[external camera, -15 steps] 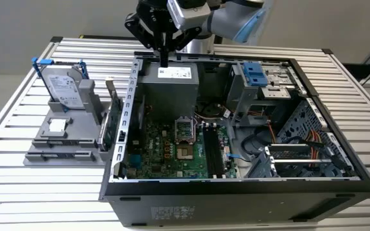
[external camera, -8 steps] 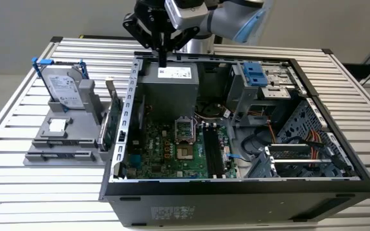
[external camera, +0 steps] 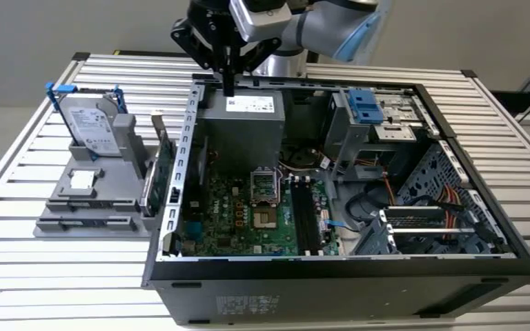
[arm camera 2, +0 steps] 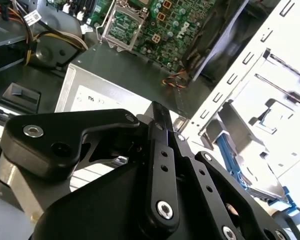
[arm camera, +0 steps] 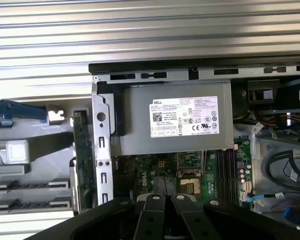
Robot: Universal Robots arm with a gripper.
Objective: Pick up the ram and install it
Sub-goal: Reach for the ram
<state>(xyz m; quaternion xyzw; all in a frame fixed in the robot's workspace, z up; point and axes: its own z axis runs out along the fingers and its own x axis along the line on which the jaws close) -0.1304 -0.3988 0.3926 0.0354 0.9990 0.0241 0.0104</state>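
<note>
In the exterior view the arm [external camera: 325, 24] reaches in from the far side of the bench [external camera: 53, 276] and points the gripper [external camera: 229, 88] straight down, high over the back edge of the open computer case [external camera: 339, 283], just above the power supply [external camera: 242, 127]. The gripper looks narrow, its tips drawn together with nothing between them. Beside the case, toward the exterior view's left, a grey holder [external camera: 63, 224] carries a hard drive [external camera: 90, 124] and an upright green card [external camera: 157, 183]. Whether the ram sits in the holder's long front slots I cannot tell. The dark memory slots [external camera: 303, 217] on the motherboard [external camera: 246, 214] lie well apart from the gripper. In the second wrist view the gripper [arm camera 2: 158, 111] shows as broad black links and fingers, the closed tips over the power supply [arm camera 2: 120, 75], again bare. In the first wrist view the power supply [arm camera: 185, 116] lies directly below, with the green card [arm camera: 82, 165] off to one side. Picking up looks not yet begun. A thin board like this is best gripped mid-length across its flat faces, wrist square, and lifted without twisting.
</note>
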